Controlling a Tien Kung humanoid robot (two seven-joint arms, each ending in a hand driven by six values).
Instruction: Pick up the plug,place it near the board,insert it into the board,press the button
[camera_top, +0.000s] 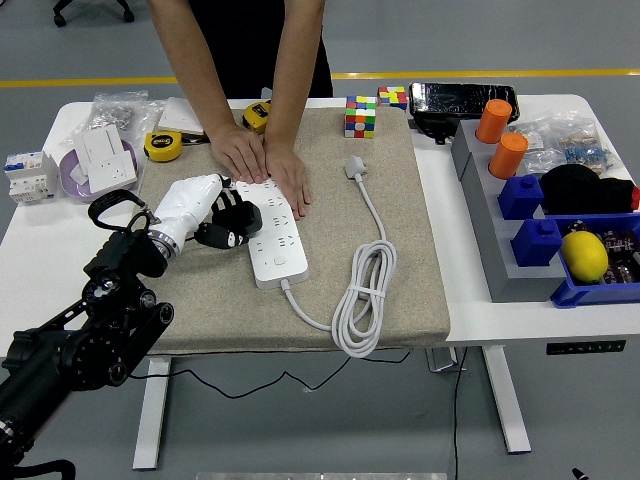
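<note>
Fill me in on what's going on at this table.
The robot's left hand rests at the left edge of the white power strip on the beige mat; whether its fingers grip anything can't be told. A person's hands press down on the strip's far end, holding it steady. The strip's own plug lies unplugged on the mat to the right, its cord coiled near the mat's front. No right arm shows.
</note>
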